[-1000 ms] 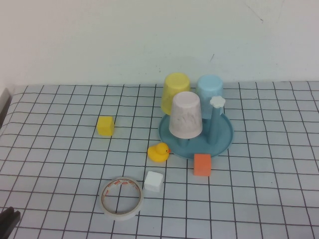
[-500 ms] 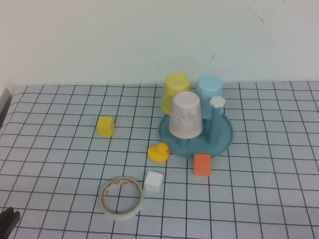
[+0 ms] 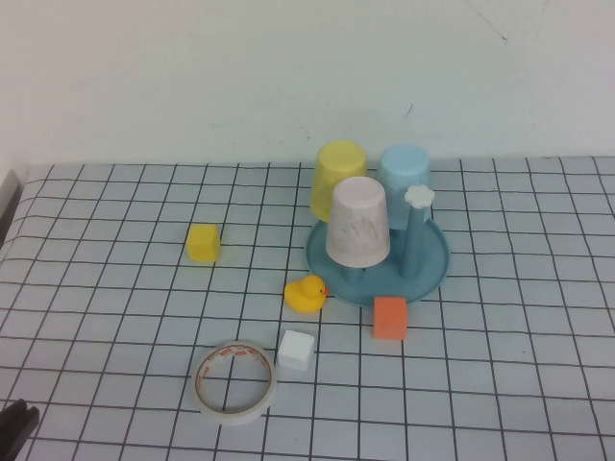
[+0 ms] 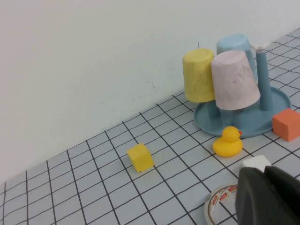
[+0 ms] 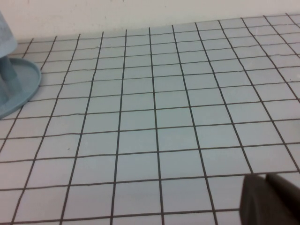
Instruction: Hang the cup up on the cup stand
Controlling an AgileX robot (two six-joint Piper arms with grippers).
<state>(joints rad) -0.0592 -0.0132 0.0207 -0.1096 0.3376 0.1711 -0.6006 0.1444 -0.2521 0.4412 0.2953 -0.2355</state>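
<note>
The pale pink cup [image 3: 358, 223] sits upside down on the blue cup stand [image 3: 437, 269], over one of its pegs. It also shows in the left wrist view [image 4: 234, 79], on the stand [image 4: 276, 101]. One free peg with a white flower cap [image 3: 418, 196] stands beside it. My left gripper [image 4: 264, 169] is shut and empty, high over the table, well short of the stand; a dark part of it shows at the near left corner [image 3: 14, 427]. My right gripper [image 5: 265, 177] is shut and empty over bare table, to the right of the stand's rim [image 5: 23, 86].
A yellow cup [image 3: 338, 178] and a light blue cup [image 3: 404, 173] also sit inverted on the stand. In front lie a rubber duck [image 3: 306, 293], an orange cube [image 3: 389, 317], a white cube [image 3: 296, 350], a tape roll [image 3: 233, 380] and a yellow cube [image 3: 203, 242].
</note>
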